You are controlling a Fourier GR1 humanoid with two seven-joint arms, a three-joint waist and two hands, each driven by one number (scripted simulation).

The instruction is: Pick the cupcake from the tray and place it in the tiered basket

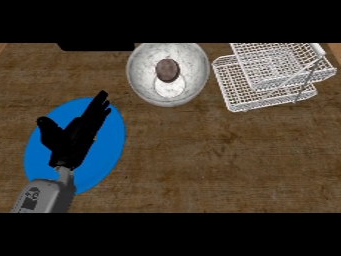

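Left forearm: grey, nearest the camera, entering from the lower edge at the view's left.
Left hand: black, released; fingers straight and pointing up and to the right, thumb spread to the left; it holds nothing and shows over the blue plate.
Blue plate: round, flat, at the left of the wooden counter; nothing is seen lying on its bare part.
Right hand: not in view.
Tray: round, silvery and mottled, with a raised rim, at centre top; well apart from the left hand.
Cupcake: small, dark brown, round from above, sitting near the middle of the tray on a paler patch; not in the basket.
Handling, judged: likely light and soft, easily crushed or crumbled; the top would mar under pressure. Best taken by the sides low down, fingers opposite thumb, and lifted straight up to clear the tray's rim. Whether it has a paper case cannot be told.
Tiered basket: white wire mesh, two levels offset, at the right, just beside the tray; no item shows in either level. The mesh floor may let a small base tilt, so an upright, level set-down is advisable.
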